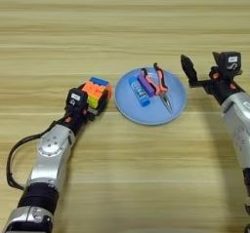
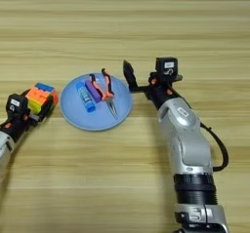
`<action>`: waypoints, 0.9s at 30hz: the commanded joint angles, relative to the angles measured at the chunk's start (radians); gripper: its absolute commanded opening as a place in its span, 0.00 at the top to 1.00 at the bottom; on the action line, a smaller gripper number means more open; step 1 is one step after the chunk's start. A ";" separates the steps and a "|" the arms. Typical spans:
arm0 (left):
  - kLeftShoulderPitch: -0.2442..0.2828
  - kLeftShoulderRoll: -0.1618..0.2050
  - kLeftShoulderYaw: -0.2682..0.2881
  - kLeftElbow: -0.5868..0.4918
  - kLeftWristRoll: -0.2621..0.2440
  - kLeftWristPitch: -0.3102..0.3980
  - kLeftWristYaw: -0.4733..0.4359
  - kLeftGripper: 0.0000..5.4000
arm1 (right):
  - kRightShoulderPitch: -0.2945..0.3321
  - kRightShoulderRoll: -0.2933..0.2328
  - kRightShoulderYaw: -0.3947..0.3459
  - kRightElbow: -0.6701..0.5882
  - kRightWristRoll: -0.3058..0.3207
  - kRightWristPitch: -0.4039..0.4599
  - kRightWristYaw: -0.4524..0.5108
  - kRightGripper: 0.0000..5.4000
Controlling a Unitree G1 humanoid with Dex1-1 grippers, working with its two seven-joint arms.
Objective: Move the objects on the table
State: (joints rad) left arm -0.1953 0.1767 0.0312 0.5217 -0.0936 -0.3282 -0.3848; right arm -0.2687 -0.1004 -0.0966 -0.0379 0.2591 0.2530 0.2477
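Observation:
A multicoloured puzzle cube (image 1: 96,91) sits just left of the round light-blue plate (image 1: 146,115), and my left gripper (image 1: 97,105) is shut on it from the near-left side. Whether the cube touches the table (image 1: 122,27) I cannot tell. On the plate lie a blue-and-white glue-stick tube (image 1: 138,91), a short purple bar (image 1: 145,85) and orange-handled needle-nose pliers (image 1: 160,86), side by side. My right gripper (image 2: 142,68) hovers at the plate's right rim, open, with nothing between its fingers.
My right forearm (image 2: 188,144) runs from the near edge up to the plate's right side. My left forearm (image 1: 51,154) and its black cable (image 1: 12,159) lie at the near left.

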 commanded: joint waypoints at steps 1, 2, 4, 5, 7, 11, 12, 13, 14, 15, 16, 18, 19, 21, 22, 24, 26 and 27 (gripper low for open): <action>-0.012 -0.001 0.004 0.002 -0.007 -0.002 -0.004 0.38 | -0.010 0.003 0.004 0.011 0.004 -0.007 0.001 0.00; -0.011 0.000 0.004 0.000 -0.007 -0.002 -0.004 0.38 | -0.010 0.004 0.005 0.013 0.003 -0.008 0.000 0.00; -0.008 0.000 0.005 -0.007 -0.007 -0.001 -0.004 0.38 | -0.010 0.005 0.008 0.019 0.000 -0.013 0.002 0.00; -0.006 0.001 0.005 -0.012 -0.008 0.000 -0.004 0.38 | -0.009 0.005 0.010 0.023 -0.002 -0.016 0.002 0.00; -0.003 0.001 0.005 -0.021 -0.009 0.002 -0.004 0.38 | -0.008 0.005 0.014 0.027 -0.003 -0.019 0.004 0.00; 0.006 0.002 0.006 -0.053 -0.012 0.011 -0.004 0.38 | -0.004 0.004 0.021 0.034 -0.006 -0.026 0.004 0.00; 0.009 0.002 0.006 -0.062 -0.013 0.014 -0.003 0.38 | -0.004 0.003 0.022 0.037 -0.006 -0.028 0.005 0.00; 0.012 0.003 0.007 -0.073 -0.014 0.018 -0.003 0.38 | -0.003 0.002 0.022 0.040 -0.005 -0.030 0.005 0.00; 0.014 0.004 0.008 -0.084 -0.015 0.021 -0.002 0.38 | -0.003 0.001 0.021 0.042 -0.004 -0.031 0.004 0.00; 0.017 0.004 0.009 -0.096 -0.016 0.025 -0.002 0.38 | -0.003 0.000 0.020 0.043 -0.004 -0.032 0.004 0.00; 0.019 0.005 0.010 -0.106 -0.016 0.028 -0.001 0.38 | -0.003 0.000 0.020 0.043 -0.003 -0.032 0.003 0.00; 0.023 0.007 0.011 -0.130 -0.018 0.037 0.001 0.38 | -0.004 0.000 0.018 0.043 -0.002 -0.032 0.002 0.00; 0.025 0.008 0.012 -0.143 -0.019 0.043 0.001 0.38 | -0.004 0.000 0.018 0.043 -0.002 -0.032 0.001 0.00; 0.031 0.010 0.009 -0.178 -0.019 0.054 0.003 0.38 | -0.004 -0.001 0.014 0.042 0.000 -0.033 -0.001 0.00; 0.035 0.010 0.006 -0.199 -0.018 0.060 0.004 0.38 | -0.004 -0.001 0.010 0.042 0.002 -0.034 -0.002 0.00; 0.043 0.009 0.000 -0.245 -0.019 0.076 0.004 0.38 | -0.004 -0.004 -0.001 0.040 0.005 -0.036 -0.006 0.00; 0.048 0.008 -0.007 -0.283 -0.018 0.091 0.003 0.38 | -0.005 -0.006 -0.013 0.040 0.009 -0.037 -0.010 0.00; 0.048 0.007 -0.010 -0.300 -0.018 0.101 0.004 0.38 | -0.005 -0.008 -0.019 0.041 0.010 -0.038 -0.011 0.00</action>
State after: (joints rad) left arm -0.1527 0.1781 0.0311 0.2672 -0.1084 -0.2535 -0.3786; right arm -0.2684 -0.1034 -0.0986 -0.0004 0.2599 0.2252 0.2459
